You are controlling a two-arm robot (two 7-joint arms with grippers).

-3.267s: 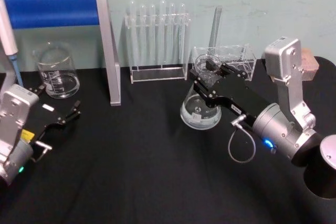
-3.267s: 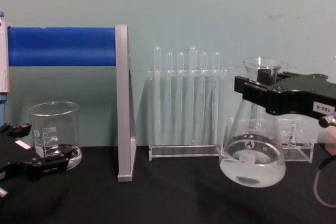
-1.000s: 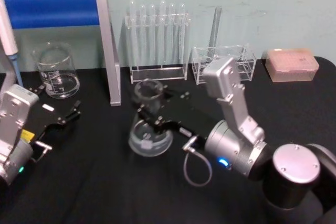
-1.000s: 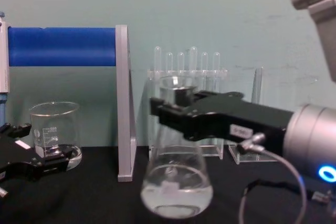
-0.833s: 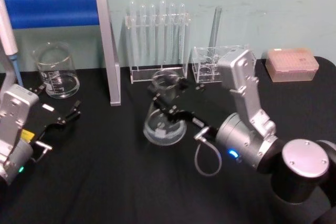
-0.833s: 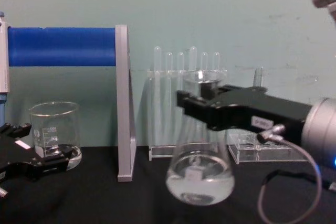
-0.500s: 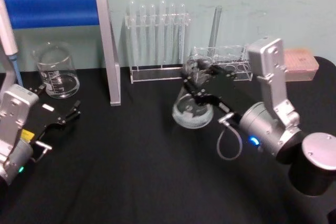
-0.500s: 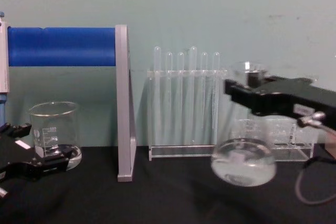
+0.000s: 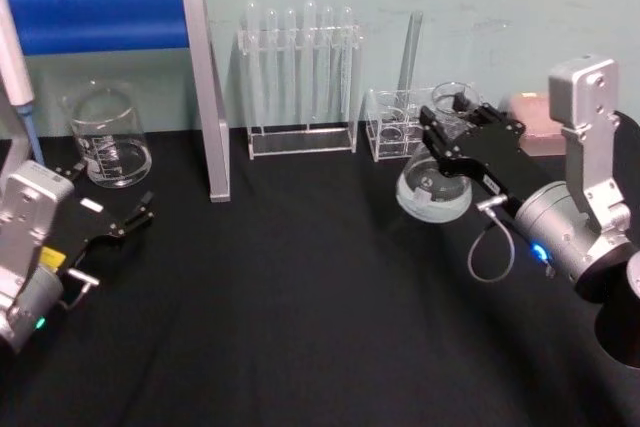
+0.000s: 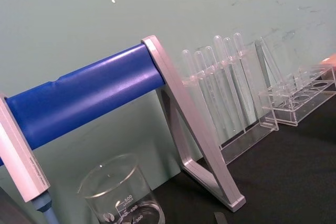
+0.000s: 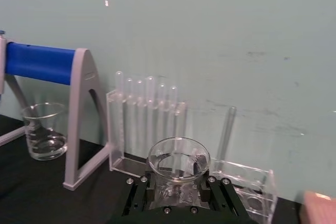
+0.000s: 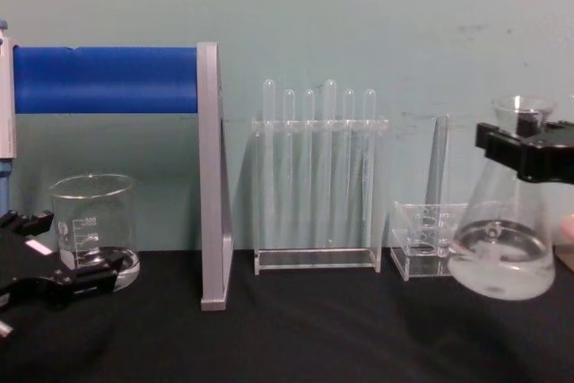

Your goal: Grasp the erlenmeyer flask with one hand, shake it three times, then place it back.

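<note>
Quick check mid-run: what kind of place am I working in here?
Probably a chemistry lab bench, perhaps a mock-up: a rack of test tubes, a graduated glass beaker, and the erlenmeyer flask that the right gripper holds by its neck.

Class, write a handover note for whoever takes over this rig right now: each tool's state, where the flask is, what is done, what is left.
Right tool: shut on the neck of the erlenmeyer flask, holding it tilted at the far right, in front of the small clear rack.
Left tool: open, idle at the left near the beaker.
Done: grasp.
Left: any remaining shakes (the count cannot be told from this moment), then set the flask down and release.
</note>
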